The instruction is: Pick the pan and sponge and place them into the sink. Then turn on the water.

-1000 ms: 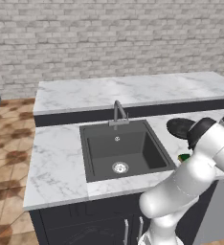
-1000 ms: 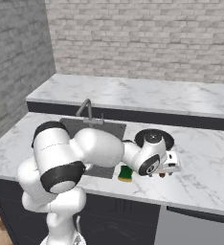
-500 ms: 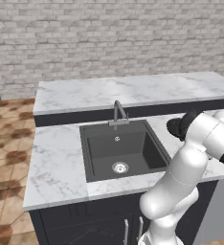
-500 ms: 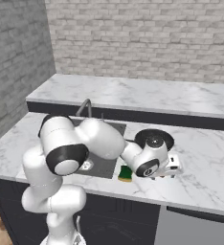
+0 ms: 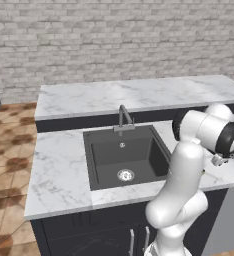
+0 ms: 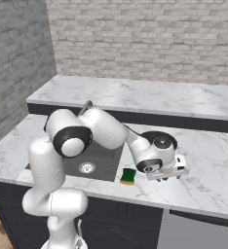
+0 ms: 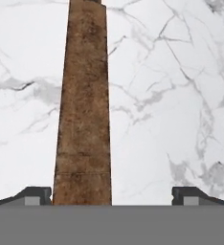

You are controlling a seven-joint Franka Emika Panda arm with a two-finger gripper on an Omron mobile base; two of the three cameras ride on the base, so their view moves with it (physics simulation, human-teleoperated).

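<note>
Going for the pan (image 7: 83, 100) first. It's sitting on the worktop (image 6: 208, 170) right of the sink (image 5: 126, 155), and the sponge (image 6: 128, 175) is near the sink's edge. My fingers (image 7: 112, 195) are wide open and empty, with the wooden handle nearer the left one. I reckon I need to centre, drop and squeeze.

rough brown wooden pan handle (image 7: 83, 105), glossy white veined marble counter (image 7: 171, 95), matt dark-grey sink (image 5: 124, 155), spongy yellow-green sponge (image 6: 128, 175)
</note>
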